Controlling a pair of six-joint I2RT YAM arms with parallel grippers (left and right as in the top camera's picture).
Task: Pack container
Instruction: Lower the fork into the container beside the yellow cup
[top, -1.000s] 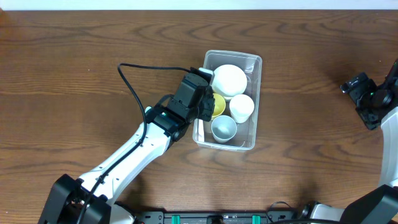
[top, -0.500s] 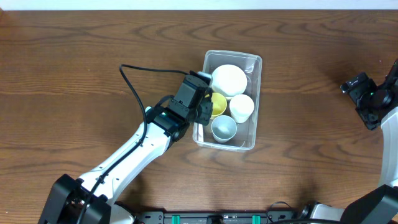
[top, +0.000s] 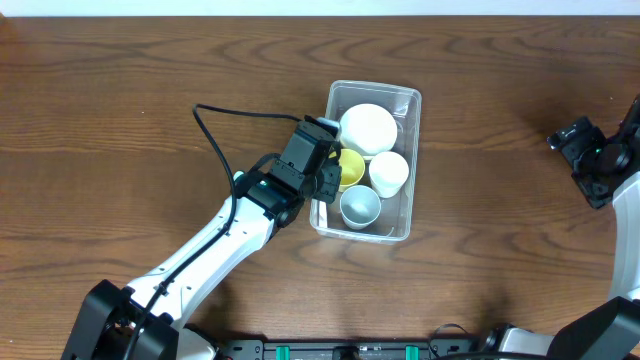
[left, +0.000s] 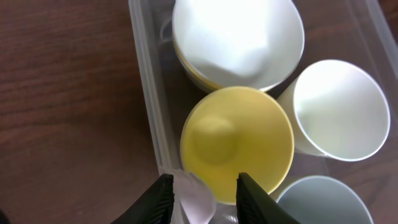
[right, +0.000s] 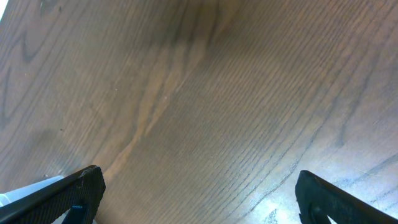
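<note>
The clear container (top: 412, 98) stands at mid-table and holds a large white bowl (top: 368, 128), a yellow bowl (top: 351, 168), a white cup (top: 389, 172) and a pale grey-blue cup (top: 360, 207). My left gripper (top: 328, 178) hangs over the container's left wall (left: 146, 93). Its jaws stand partly apart just above the yellow bowl's (left: 236, 140) near edge. A pale, blurred patch (left: 194, 198) shows between them, and nothing is visibly clamped. The left gripper (left: 202, 193) is only partly open. My right gripper (right: 199, 193) is wide open over bare wood at the far right (top: 585, 160).
The left arm's black cable (top: 215, 125) loops over the table left of the container. In the left wrist view the white bowl (left: 236, 43), white cup (left: 339, 109) and grey-blue cup (left: 323, 202) crowd the yellow bowl. Brown wood surrounds the container.
The left gripper has edged slightly toward the near side over the last second and is still moving slowly. The cups, bowls and right arm have not moved.
</note>
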